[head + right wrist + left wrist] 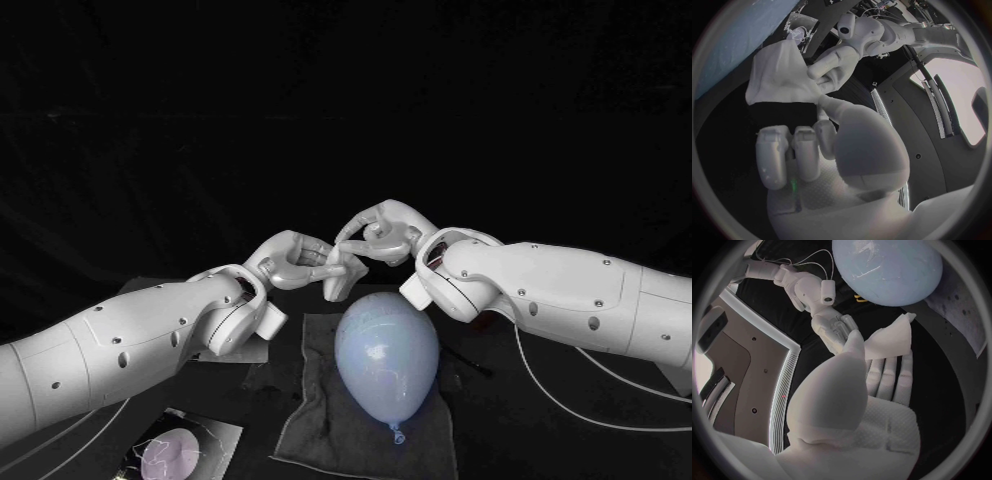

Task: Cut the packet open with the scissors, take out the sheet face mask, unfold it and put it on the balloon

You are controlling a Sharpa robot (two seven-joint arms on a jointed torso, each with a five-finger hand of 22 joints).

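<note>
A pale blue balloon lies on a grey cloth, knot toward me. Just beyond its far end my left hand and right hand meet in the air. My right hand pinches the folded white sheet mask, a small flap of which hangs down. The left wrist view has the mask at my thumb tip, with the right hand beyond and the balloon close by. From the right wrist, the mask sits above my fingers, and the left hand is at its edge, still part open.
The opened packet lies on the table at the near left, also seen as the packet from the right wrist. White cables trail under my right arm. The grey cloth extends under the balloon to the table's front.
</note>
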